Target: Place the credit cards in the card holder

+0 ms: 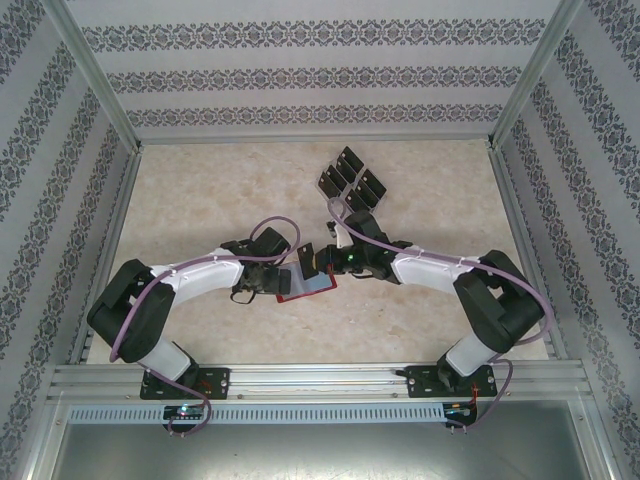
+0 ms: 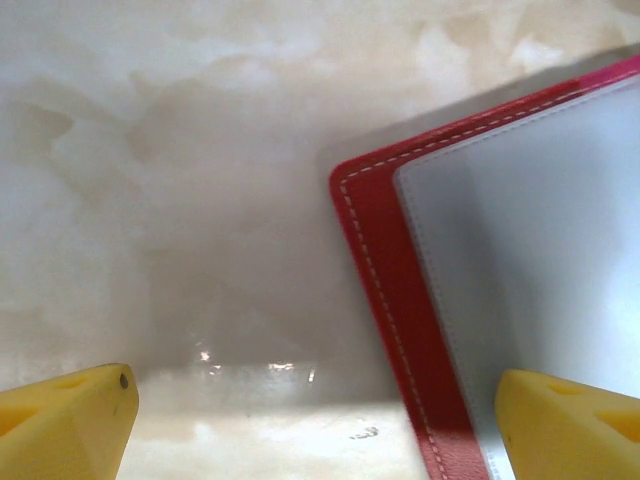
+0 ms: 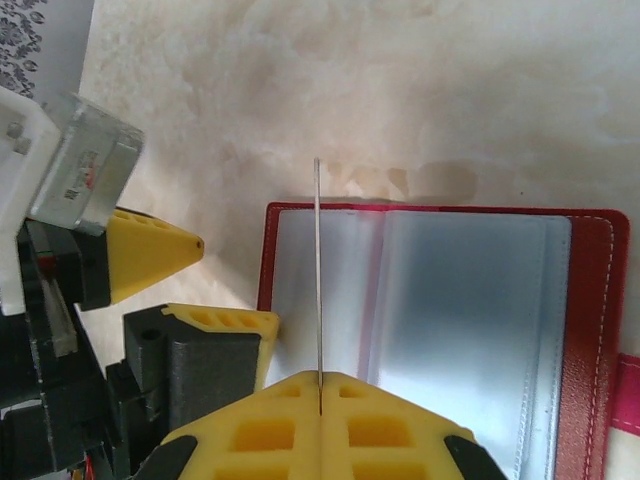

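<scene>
Red card holder (image 3: 592, 300), lying open near-centre on the table (image 1: 200, 190), grey pockets (image 3: 470, 300) up. One credit card (image 3: 318, 260), edge-on, pinched tight in my right gripper (image 3: 320, 385) just above those pockets. Left gripper (image 2: 320, 420), spread wide, holding nothing, astride the holder's left edge. Step in hand: insertion. Next move, I judge: lower the card squarely into a pocket mouth, holder kept from sliding

The left arm (image 1: 190, 276) and right arm (image 1: 430, 266) meet over the open red card holder (image 1: 312, 286), black credit cards (image 1: 350, 178) clustered just beyond.
</scene>
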